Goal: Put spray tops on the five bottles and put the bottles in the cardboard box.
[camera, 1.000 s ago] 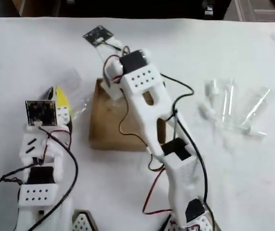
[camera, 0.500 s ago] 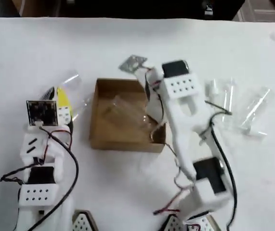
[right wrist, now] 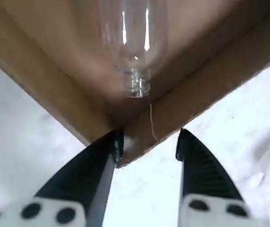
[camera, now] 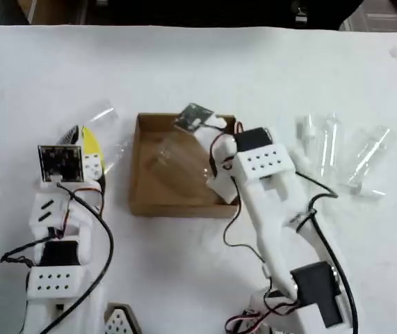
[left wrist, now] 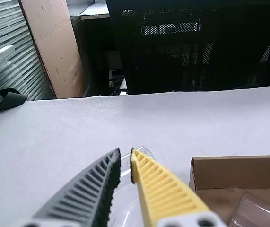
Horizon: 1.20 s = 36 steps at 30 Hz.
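One bottle (right wrist: 125, 38) in cardboard box (right wrist: 198, 92) (R jaws wide astride its corner), L jaws near-closed.

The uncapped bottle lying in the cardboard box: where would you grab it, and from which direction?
Probably grip the bottle across its round body, coming down from above. It lies on its side inside the cardboard box, so the walls block a sideways approach, and its thin neck points into a corner.
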{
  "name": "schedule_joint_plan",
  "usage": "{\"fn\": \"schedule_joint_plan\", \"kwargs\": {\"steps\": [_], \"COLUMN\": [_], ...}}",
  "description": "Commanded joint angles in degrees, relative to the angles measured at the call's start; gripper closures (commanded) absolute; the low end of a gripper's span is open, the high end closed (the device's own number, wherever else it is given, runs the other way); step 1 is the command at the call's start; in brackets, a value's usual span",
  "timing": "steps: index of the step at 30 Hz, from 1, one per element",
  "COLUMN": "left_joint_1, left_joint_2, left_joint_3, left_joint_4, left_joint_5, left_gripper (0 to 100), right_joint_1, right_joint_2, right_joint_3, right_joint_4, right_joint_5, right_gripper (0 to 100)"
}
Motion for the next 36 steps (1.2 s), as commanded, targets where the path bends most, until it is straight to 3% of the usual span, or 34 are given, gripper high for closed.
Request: {"fn": "schedule_joint_plan", "kwargs": {"steps": [1,5,11,25,30,36], "left_joint_1": [0.5,0.5,0.5,0.6,0.6,0.6], "left_joint_2": [0.2,0.2,0.2,0.2,0.2,0.0], "left_joint_3": [-0.4,-0.4,-0.4,-0.4,-0.4,-0.4], "left_joint_4": [-1.7,-1.7,-1.7,-1.7,-1.7,-1.7], "left_joint_5": [-0.4,-0.4,-0.4,-0.4,-0.2,0.1], "left_gripper": [96,96,96,96,95,96], "right_joint_1": [-2.0,-2.7,-5.5,-2.4,-2.2,-2.1], "right_joint_2": [-5.0,-8.6,-3.2,12.6,11.6,3.0], "right_joint_3": [-2.4,-5.3,-0.4,-0.1,-0.3,-0.3], "right_joint_4": [1.4,4.8,-1.6,-12.3,-13.5,-13.1], "right_joint_5": [-0.8,-1.2,-1.2,-1.3,-1.8,-7.0], "right_gripper": [83.5,83.5,83.5,83.7,98.2,98.5]}}
